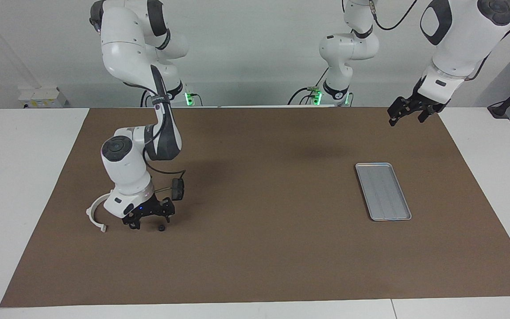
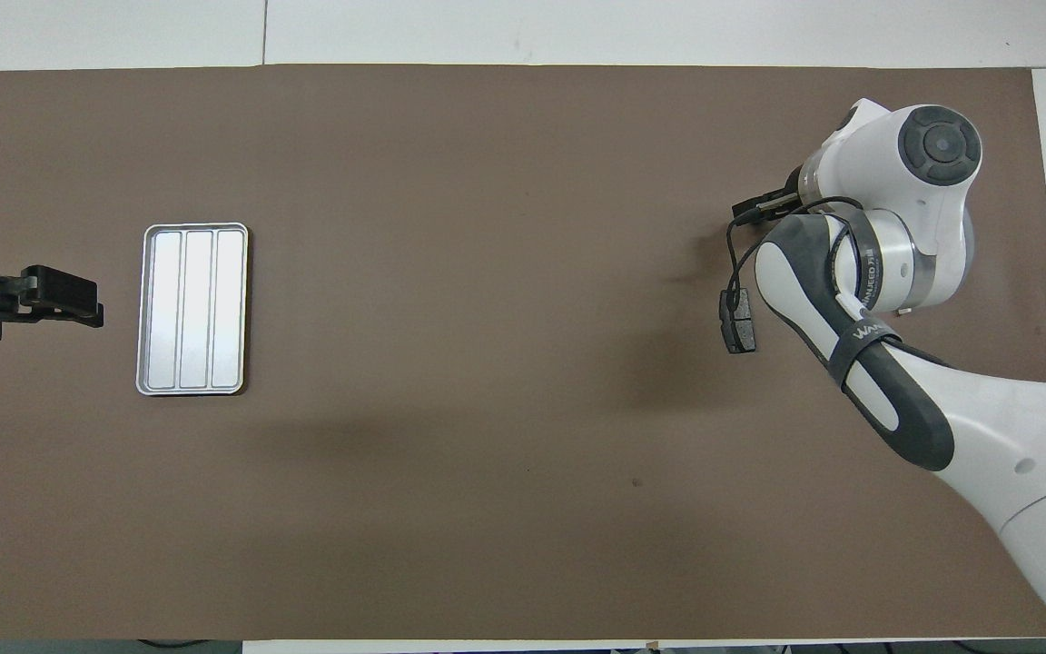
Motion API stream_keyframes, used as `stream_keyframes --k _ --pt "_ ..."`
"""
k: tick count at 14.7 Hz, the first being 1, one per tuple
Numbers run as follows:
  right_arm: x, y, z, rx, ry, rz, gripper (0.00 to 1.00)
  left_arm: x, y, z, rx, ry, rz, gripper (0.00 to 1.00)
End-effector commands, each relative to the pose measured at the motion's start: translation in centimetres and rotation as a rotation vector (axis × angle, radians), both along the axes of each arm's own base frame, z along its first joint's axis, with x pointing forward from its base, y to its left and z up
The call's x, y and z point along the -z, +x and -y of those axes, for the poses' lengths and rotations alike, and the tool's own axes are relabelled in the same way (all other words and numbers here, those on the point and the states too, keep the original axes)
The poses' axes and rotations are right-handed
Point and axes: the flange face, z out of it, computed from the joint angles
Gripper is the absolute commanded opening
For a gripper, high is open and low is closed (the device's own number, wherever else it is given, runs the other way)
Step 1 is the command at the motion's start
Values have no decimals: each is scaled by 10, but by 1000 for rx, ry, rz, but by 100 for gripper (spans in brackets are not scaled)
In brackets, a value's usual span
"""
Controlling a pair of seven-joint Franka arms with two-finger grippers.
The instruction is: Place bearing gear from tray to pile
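The silver ribbed tray (image 1: 383,191) lies toward the left arm's end of the table and holds nothing; it also shows in the overhead view (image 2: 193,309). The small dark bearing gear (image 1: 161,228) lies on the brown mat at the pile. Beside it are the white half-ring bracket (image 1: 95,215) and a dark brake pad (image 1: 177,188), which also shows in the overhead view (image 2: 739,320). My right gripper (image 1: 151,223) hangs low just over the gear, open and apart from it. My left gripper (image 1: 407,118) waits open, raised over the mat's short end beside the tray.
The brown mat (image 1: 259,248) covers most of the white table. In the overhead view the right arm (image 2: 886,263) hides the bracket and the gear. A cable runs from the right wrist to a spot beside the brake pad.
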Motion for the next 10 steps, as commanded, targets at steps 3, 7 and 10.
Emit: stream_keyframes --k 3,7,10 --pt "-49 -12 19 7 -1 -16 100 -2 -3 0 -1 -10 1 100" --pt "-127 -42 38 45 9 -62 100 -2 -3 0 -1 -10 1 100" --pt "-193 -76 40 53 9 -76 100 -2 -3 0 1 -10 1 100"
